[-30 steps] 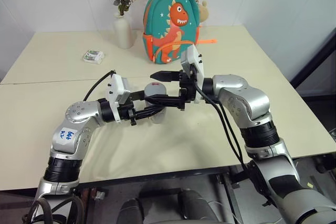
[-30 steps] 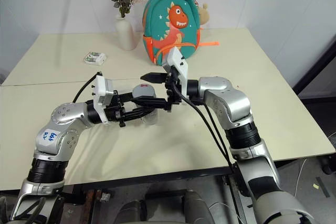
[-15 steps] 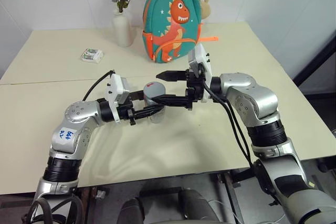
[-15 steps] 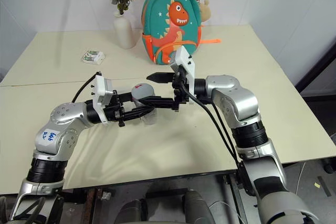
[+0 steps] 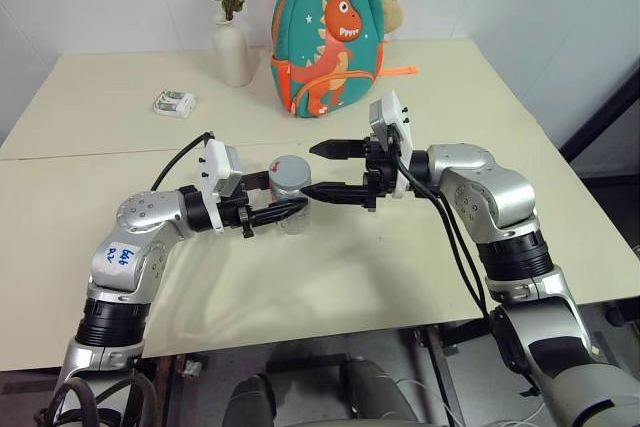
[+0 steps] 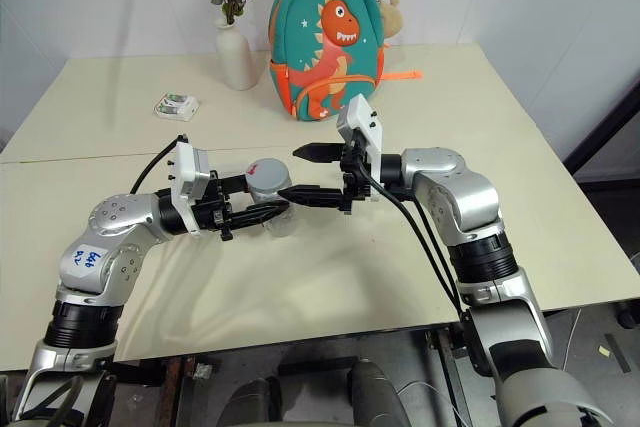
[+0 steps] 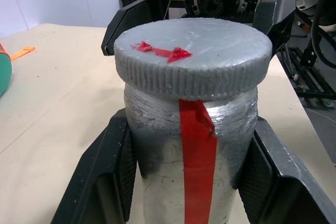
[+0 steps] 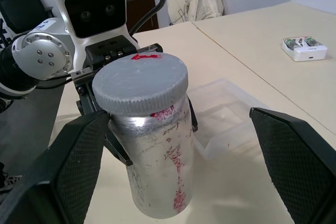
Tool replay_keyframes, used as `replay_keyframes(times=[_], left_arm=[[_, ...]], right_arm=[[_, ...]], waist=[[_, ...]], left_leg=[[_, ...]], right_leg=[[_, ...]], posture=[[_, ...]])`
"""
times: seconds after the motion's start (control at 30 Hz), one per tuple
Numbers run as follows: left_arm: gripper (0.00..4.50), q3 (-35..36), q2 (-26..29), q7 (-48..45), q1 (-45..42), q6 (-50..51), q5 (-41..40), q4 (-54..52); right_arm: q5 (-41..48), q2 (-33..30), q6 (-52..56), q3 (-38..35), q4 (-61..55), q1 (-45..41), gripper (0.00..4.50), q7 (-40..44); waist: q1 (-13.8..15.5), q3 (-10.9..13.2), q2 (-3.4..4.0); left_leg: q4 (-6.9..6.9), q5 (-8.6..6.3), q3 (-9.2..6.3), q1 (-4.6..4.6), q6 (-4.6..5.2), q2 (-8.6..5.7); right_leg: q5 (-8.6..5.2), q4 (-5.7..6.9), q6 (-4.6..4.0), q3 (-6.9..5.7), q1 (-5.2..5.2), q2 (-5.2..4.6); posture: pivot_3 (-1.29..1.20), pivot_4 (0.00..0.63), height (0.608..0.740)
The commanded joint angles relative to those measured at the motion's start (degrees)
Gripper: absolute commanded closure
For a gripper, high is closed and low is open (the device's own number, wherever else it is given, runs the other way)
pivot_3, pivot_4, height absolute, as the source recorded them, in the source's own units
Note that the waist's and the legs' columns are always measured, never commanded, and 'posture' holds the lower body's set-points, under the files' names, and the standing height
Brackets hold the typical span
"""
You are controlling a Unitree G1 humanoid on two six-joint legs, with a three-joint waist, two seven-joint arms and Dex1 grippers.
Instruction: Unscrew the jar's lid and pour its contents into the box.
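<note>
My left gripper [image 5: 281, 209] is shut on the jar [image 5: 292, 192], a small cloudy cylinder with a red strip [image 7: 197, 145] down its side, and holds it upright just above the table. The grey lid [image 7: 191, 51], with a red mark on top, sits on the jar. My right gripper [image 5: 312, 170] is level, points at the jar from the right and stands open. Its fingertips [image 5: 316, 149] are spread wide beside the lid without touching it. The box [image 8: 231, 111], a shallow clear tray, lies on the table just behind the jar. The cloudy wall hides the contents.
A teal dinosaur backpack [image 5: 330, 37] and a white vase of flowers [image 5: 232, 47] stand at the back of the table. A small white-and-green packet [image 5: 174, 103] lies at the back left. A seam [image 5: 80, 155] joins the two tabletops.
My right gripper has drawn back to the right, so its open fingers no longer reach around the lid. The left gripper has kept still, holding the jar.
</note>
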Motion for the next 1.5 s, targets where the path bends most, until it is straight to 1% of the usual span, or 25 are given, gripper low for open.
replay_keyframes(times=[0.03,0.23,0.4,0.63,0.8,1.13,1.17,1.2,1.27,1.3,1.33,1.5], left_arm=[[2.32,0.99,0.46,-0.35,0.03,-0.38,-1.11,-1.97],[2.32,1.02,0.56,-0.33,0.03,-0.1,-1.14,-2.12],[2.32,0.9,0.45,-0.31,-0.01,-0.08,-1.16,-2.15],[2.32,0.48,-0.03,-0.22,-0.31,-0.09,-1.11,-2.05],[2.32,0.39,-0.14,-0.15,-0.36,0.05,-1.13,-2.21],[2.32,0.51,-0.27,0.08,-0.3,-0.06,-1.08,-2.34],[2.32,0.52,-0.28,0.09,-0.3,-0.07,-1.09,-2.37],[2.32,0.53,-0.3,0.1,-0.28,-0.08,-1.11,-2.39],[2.32,0.53,-0.32,0.13,-0.23,-0.06,-1.14,-2.48],[2.32,0.54,-0.32,0.13,-0.2,-0.04,-1.16,-2.51],[2.32,0.56,-0.32,0.13,-0.18,-0.02,-1.17,-2.53],[2.32,0.56,-0.26,0.16,0.15,0.04,-1.29,-2.75]], right_arm=[[1.61,-0.62,-0.21,-2.44,-0.92,-0.67,0.02,0.88],[6.21,-2.14,2.92,-3.04,-4.28,0.02,0.02,5.81],[7.37,-0.93,3.8,-3.04,-5.52,-0.65,0.02,4.84],[3.47,2.72,1.37,-0.24,-3.44,-2.23,0.02,2.08],[2.11,4.66,0.26,0.72,-1.89,-3.39,0.02,1.62],[1.54,5.67,-0.06,1.21,-0.77,-3.58,0.02,2.14],[1.54,5.73,-0.06,1.18,-0.62,-3.62,0.39,2.12],[1.57,5.81,-0.06,1.1,-0.46,-3.67,0.61,2.09],[1.56,5.94,-0.04,0.95,-0.31,-3.72,1.25,2.1],[1.55,6.03,-0.09,0.86,-0.24,-3.76,1.65,2.08],[1.51,6.1,-0.15,0.81,-0.18,-3.79,1.91,2.08],[1.69,6.77,0.15,0.1,-0.12,-3.8,1.94,1.23]], waist=[[0.01,0.01,0.0],[0.19,0.08,0.01],[0.17,0.09,0.02],[0.19,0.1,0.04],[0.4,0.11,0.04],[1.01,0.12,0.07],[1.11,0.12,0.07],[1.21,0.12,0.07],[1.26,0.13,0.08],[1.26,0.13,0.08],[1.25,0.13,0.08],[1.24,0.15,0.11]], left_leg=[[-0.01,0.0,0.0,0.0,0.0,0.0],[-0.04,-0.06,0.01,-0.02,0.0,0.0],[-0.04,-0.17,0.01,-0.02,0.06,0.01],[-0.06,-0.25,0.03,-0.03,0.05,0.01],[-0.06,-0.32,0.04,-0.07,0.05,0.01],[-0.06,-0.56,0.06,-0.07,0.06,0.02],[-0.06,-0.59,0.06,-0.07,0.06,0.02],[-0.06,-0.61,0.06,-0.07,0.06,0.02],[-0.05,-0.65,0.07,-0.07,0.06,0.02],[-0.05,-0.67,0.08,-0.07,0.06,0.02],[-0.05,-0.68,0.08,-0.08,0.06,0.02],[-0.05,-0.72,0.09,-0.08,0.09,0.02]], right_leg=[[0.0,-0.01,0.0,0.0,0.0,0.0],[-0.02,-0.1,0.01,0.01,-0.01,0.0],[-0.09,-0.11,-0.02,0.0,-0.01,0.0],[-0.11,-0.22,-0.02,0.01,-0.01,0.0],[-0.11,-0.32,-0.01,0.01,-0.01,0.0],[-0.32,-0.32,-0.01,0.01,-0.02,0.0],[-0.34,-0.32,0.0,0.01,-0.02,0.0],[-0.36,-0.32,-0.01,0.01,-0.02,0.0],[-0.39,-0.33,-0.01,0.01,-0.02,0.0],[-0.4,-0.33,-0.01,0.01,-0.02,0.0],[-0.41,-0.34,-0.01,0.02,-0.02,0.0],[-0.45,-0.34,-0.01,0.01,-0.02,0.0]], posture=[[0.0,0.15,0.74],[0.0,0.15,0.74],[0.0,0.15,0.74],[0.0,0.15,0.74],[0.0,0.15,0.74],[0.0,0.15,0.74],[0.0,0.15,0.74],[0.0,0.15,0.74],[0.0,0.15,0.74],[0.0,0.15,0.74],[0.0,0.15,0.74],[0.0,0.15,0.74]])
